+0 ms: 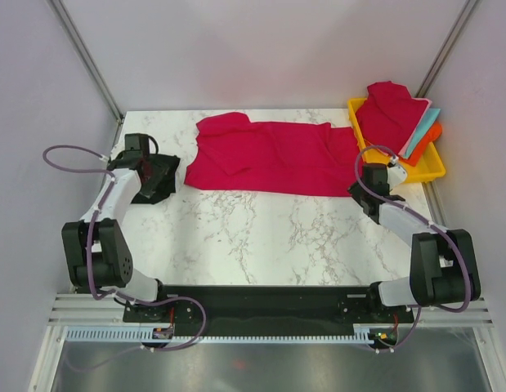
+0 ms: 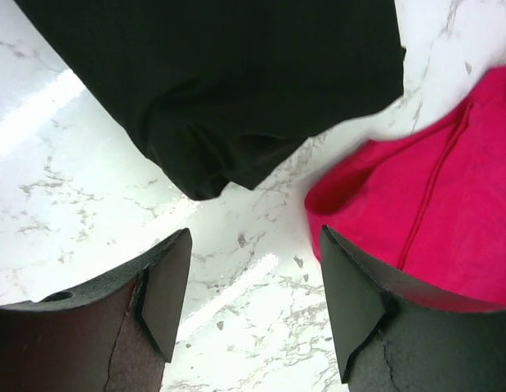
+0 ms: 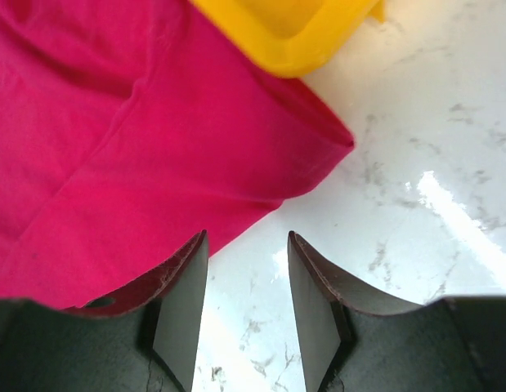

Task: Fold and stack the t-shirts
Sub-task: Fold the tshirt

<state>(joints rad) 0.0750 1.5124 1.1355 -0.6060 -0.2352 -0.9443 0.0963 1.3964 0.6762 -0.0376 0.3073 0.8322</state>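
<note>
The left tool (image 2: 253, 261) and right tool (image 3: 247, 245) hang over the marble tabletop (image 1: 253, 237), jaws parted and empty. The left is just short of a crumpled black t-shirt (image 2: 236, 82), the right at the spread crimson t-shirt's (image 1: 269, 155) right edge. Beyond, the yellow tray (image 1: 428, 171) holds piled t-shirts (image 1: 387, 110), crimson over teal and orange.

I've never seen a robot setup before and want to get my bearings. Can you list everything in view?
spread shirt: one, crimson, lying flat across the back of the table
crumpled shirt: one, black, left side of the table
top shirt: one, crimson, heaped in the tray
teal shirt: one, teal, under the crimson one
orange shirt: one, orange, lowest in the tray
tray: one, yellow, back right
table: one, white marble
left gripper: one, black, open, beside the black shirt
right gripper: one, black, open, at the spread shirt's corner
</note>
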